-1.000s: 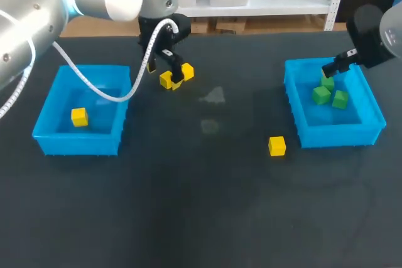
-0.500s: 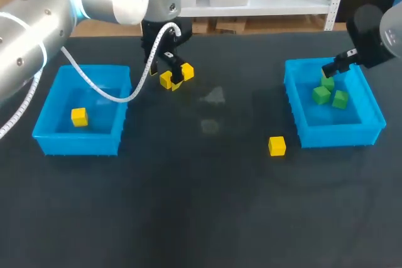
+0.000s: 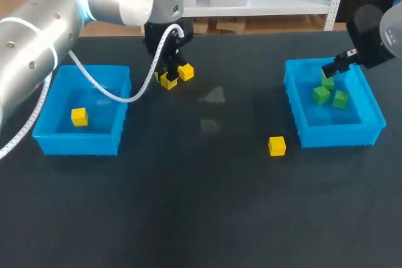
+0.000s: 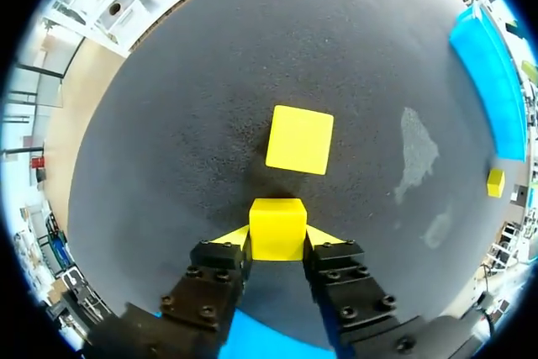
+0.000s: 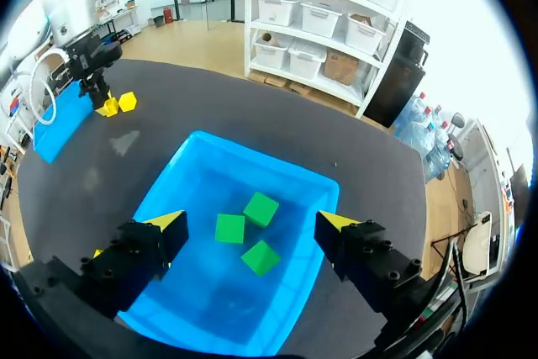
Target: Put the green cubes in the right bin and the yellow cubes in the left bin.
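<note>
My left gripper (image 3: 168,78) (image 4: 277,237) stands on the table right of the left bin (image 3: 81,145), its fingers against both sides of a yellow cube (image 3: 167,81) (image 4: 277,229). A second yellow cube (image 3: 185,72) (image 4: 300,139) lies just ahead of it. Another yellow cube (image 3: 276,145) rests on the table near the right bin (image 3: 339,136), and one more yellow cube (image 3: 79,117) is inside the left bin. My right gripper (image 3: 331,69) (image 5: 252,223) hangs open over the right bin (image 5: 252,145), which holds three green cubes (image 3: 321,95) (image 5: 229,228).
The dark tabletop (image 3: 201,205) between the two bins is bare apart from my left gripper, the loose yellow cubes and faint smudges (image 3: 213,96). The left bin's wall stands close to my left gripper's left side.
My left gripper's fingers have drawn in onto the yellow cube and the arm has settled lower. The right arm has not moved.
</note>
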### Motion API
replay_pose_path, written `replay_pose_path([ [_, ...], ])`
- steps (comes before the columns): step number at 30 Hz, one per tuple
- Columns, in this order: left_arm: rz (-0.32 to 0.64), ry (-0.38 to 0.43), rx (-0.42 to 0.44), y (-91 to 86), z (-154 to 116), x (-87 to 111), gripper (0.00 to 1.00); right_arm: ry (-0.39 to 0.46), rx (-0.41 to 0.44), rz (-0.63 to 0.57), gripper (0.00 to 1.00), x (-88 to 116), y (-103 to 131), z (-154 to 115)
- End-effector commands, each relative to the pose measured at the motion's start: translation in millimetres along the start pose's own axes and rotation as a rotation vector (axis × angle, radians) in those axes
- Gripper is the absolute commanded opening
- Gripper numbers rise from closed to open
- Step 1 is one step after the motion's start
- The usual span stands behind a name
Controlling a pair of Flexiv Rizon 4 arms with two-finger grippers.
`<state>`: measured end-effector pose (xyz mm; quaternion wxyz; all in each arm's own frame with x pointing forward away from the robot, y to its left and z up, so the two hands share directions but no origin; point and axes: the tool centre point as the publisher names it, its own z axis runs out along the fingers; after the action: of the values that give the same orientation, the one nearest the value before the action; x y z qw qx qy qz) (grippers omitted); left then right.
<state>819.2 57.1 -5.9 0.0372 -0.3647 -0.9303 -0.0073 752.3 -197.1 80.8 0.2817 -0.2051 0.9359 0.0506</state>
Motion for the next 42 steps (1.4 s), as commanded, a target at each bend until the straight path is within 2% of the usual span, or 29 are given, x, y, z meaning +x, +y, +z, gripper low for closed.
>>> replay_pose_path([
  [1,-0.021,-0.007,0.004,0.4,-9,1.4,0.00,-0.003,0.004,0.001,1.00,1,1,-1],
  [5,-0.065,-0.057,-0.005,5.7,-30,8.3,0.00,-0.003,0.004,0.001,1.00,1,1,-1],
  [13,-0.156,-0.154,-0.044,19.1,-75,36.1,0.00,-0.003,0.004,0.001,1.00,1,1,-1],
  [17,-0.197,-0.195,-0.060,22.1,-96,55.4,0.00,-0.003,0.004,0.001,1.00,1,1,-1],
  [22,-0.251,-0.221,-0.069,25.6,-108,83.6,0.00,-0.003,0.004,0.001,1.00,1,1,-1],
  [27,-0.331,-0.213,-0.074,35.0,-103,121.2,0.00,-0.003,0.004,0.001,1.00,1,1,-1],
  [34,-0.428,-0.168,-0.078,44.1,-85,163.4,0.00,-0.003,0.004,0.001,1.00,1,1,-1],
  [38,-0.470,-0.129,-0.070,48.4,-71,179.1,0.00,-0.003,0.004,0.001,1.00,1,1,-1],
  [42,-0.490,-0.095,-0.063,49.6,-59,185.7,0.00,-0.003,0.004,0.001,1.00,1,1,-1],
])
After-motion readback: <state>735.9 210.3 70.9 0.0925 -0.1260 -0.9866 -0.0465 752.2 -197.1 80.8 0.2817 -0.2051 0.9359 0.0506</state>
